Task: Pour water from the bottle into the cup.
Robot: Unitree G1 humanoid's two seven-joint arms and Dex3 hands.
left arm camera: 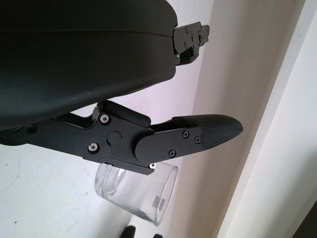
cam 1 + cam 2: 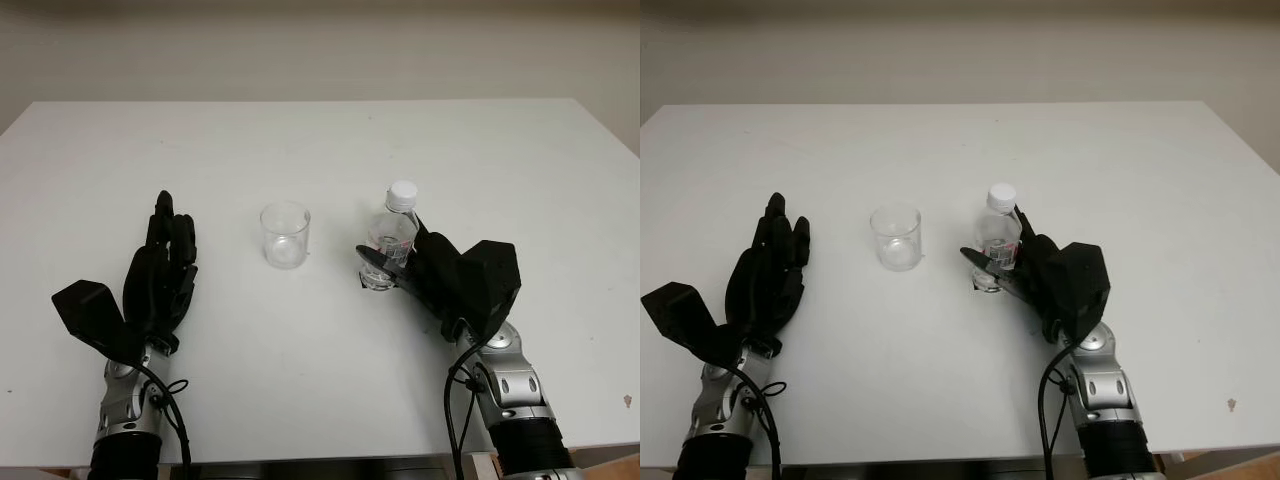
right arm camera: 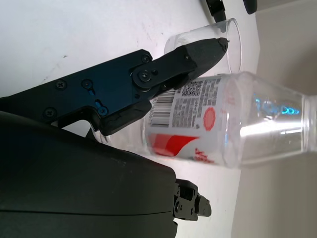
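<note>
I've got my right hand (image 2: 425,265) open low around the upright bottle (image 2: 392,240), left hand (image 2: 160,270) open beside the cup (image 2: 285,234) just beyond it, and that white cap looks on, so tipping now might pour nothing.

Clear bottle (image 2: 390,243) with white cap and red-and-white label, clear cup (image 2: 285,234), white table (image 2: 500,160).

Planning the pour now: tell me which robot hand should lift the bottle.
Right. The right robot hand is already open around the capped bottle, which stands upright beside the cup. The left robot hand is open on the cup's far side, holding nothing.
</note>
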